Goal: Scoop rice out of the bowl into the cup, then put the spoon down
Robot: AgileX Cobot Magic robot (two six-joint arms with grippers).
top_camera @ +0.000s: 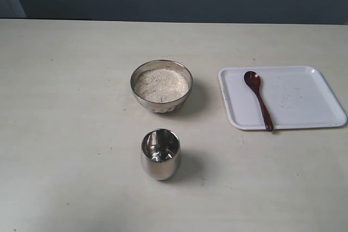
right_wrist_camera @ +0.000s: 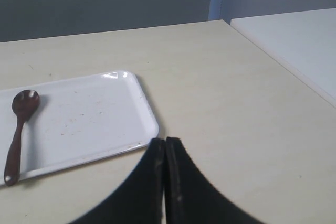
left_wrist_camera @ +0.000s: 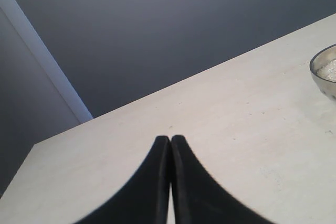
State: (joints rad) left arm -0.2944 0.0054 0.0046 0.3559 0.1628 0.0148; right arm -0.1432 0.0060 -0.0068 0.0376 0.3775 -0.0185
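The steel bowl (top_camera: 161, 87) sits mid-table, filled with pale rice (top_camera: 161, 84). In front of it stands the small steel cup (top_camera: 160, 154), upright, with nothing visible inside. The dark wooden spoon (top_camera: 259, 99) lies on the white tray (top_camera: 304, 101) at the right, head toward the far side. Neither gripper shows in the exterior view. My left gripper (left_wrist_camera: 170, 139) is shut over bare table, with the bowl's rim (left_wrist_camera: 321, 72) at the frame edge. My right gripper (right_wrist_camera: 165, 141) is shut beside the tray's corner (right_wrist_camera: 149, 129); the spoon (right_wrist_camera: 19, 129) lies well away from it.
A few specks dot the tray's surface. A second white surface (right_wrist_camera: 294, 45) adjoins the table past the right gripper. A dark wall runs behind the table's far edge.
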